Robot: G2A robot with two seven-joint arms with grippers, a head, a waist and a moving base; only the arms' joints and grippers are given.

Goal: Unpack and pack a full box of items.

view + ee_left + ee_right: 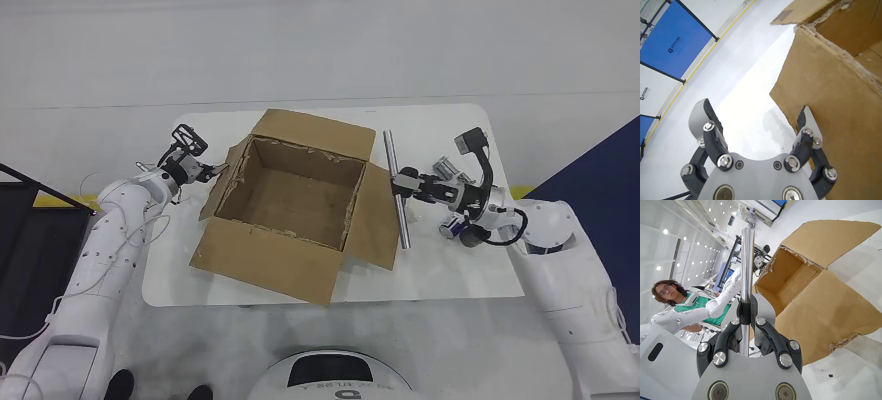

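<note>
An open cardboard box (290,195) stands in the middle of the white table (180,280), flaps folded out, its inside bare in the top view. My right gripper (402,183) is shut on a long ribbed metal rod (397,190), beside the box's right flap. In the right wrist view the rod (746,262) runs between the pads (753,308), with the box (800,275) behind it. My left gripper (212,170) stands open at the box's left flap. One of its fingers (803,117) lies against the cardboard flap (829,98) in the left wrist view, with nothing between the fingers.
The box's flaps (275,265) spread toward the table's front and right edges. A dark frame (30,240) stands off the table's left side. Bare table shows left of the box and at the right front.
</note>
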